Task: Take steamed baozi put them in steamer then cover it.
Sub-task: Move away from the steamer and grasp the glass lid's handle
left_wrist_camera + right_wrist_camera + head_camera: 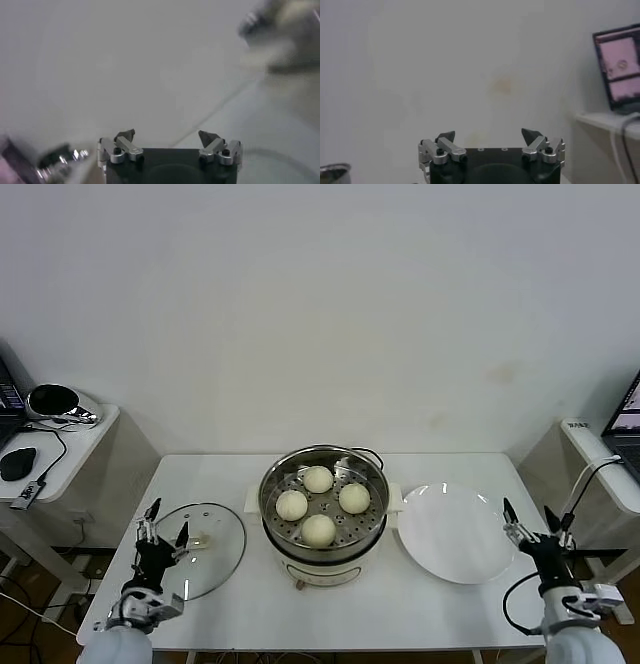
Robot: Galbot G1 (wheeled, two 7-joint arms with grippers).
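Above my round shiny steel steamer basket [324,506] nothing blocks a straight drop; four cream-white buns [318,479] fill its floor. Toward the white table's [455,604] left edge the clear glass lid [205,549] lies flat, just beside my spread-fingered left gripper [166,525]. Toward the right edge sits the flat white plate [455,532], my right gripper [530,520] likewise spread beside it.

1. The steamer [323,514] stands at the middle of the tabletop [230,474].
2. Four buns [318,479] lie inside it, spaced apart.
3. The lid [203,549] lies flat on the tabletop, left of the steamer.
4. A plate [455,533] lies right of it.
5. The left tool [166,531] is at the lid's near-left edge; the right tool [530,521] is beside the plate's right edge.
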